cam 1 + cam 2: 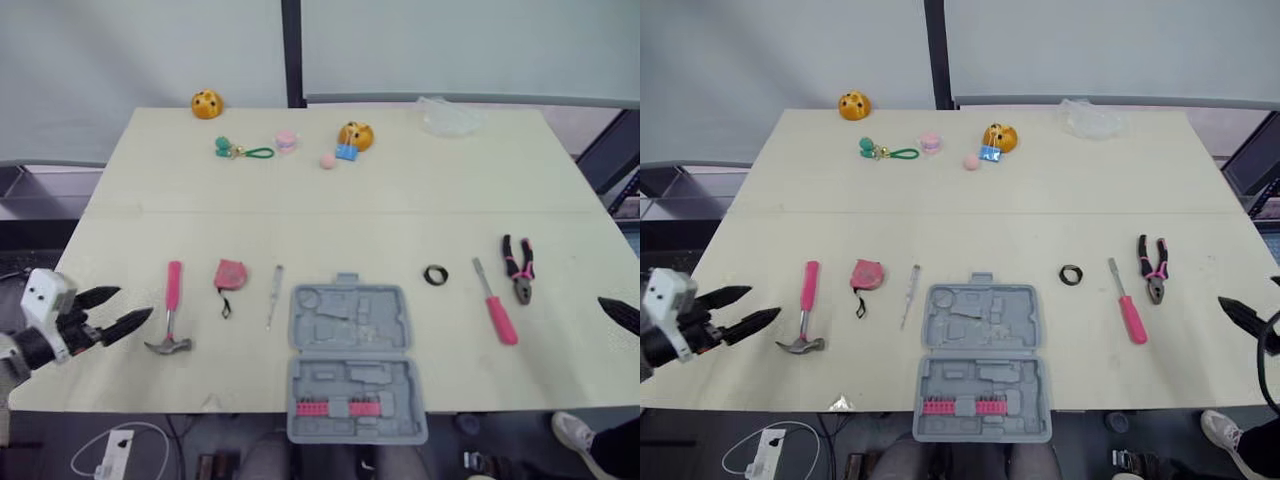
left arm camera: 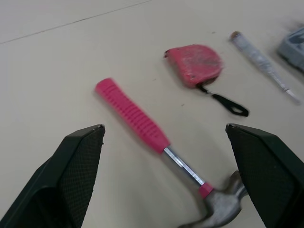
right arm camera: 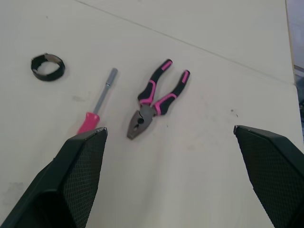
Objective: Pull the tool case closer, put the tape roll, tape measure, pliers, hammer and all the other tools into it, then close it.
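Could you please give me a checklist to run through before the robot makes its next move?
1. Case open: ok.
2. Left gripper jaws open: ok.
3. Right gripper jaws open: ok.
4. Hammer free, ahead of left gripper: ok.
5. Tools packed: not ok; hammer, tape measure, pliers, tape roll lie on the table.
6. Case wholly on table: not ok; near end juts past the edge.
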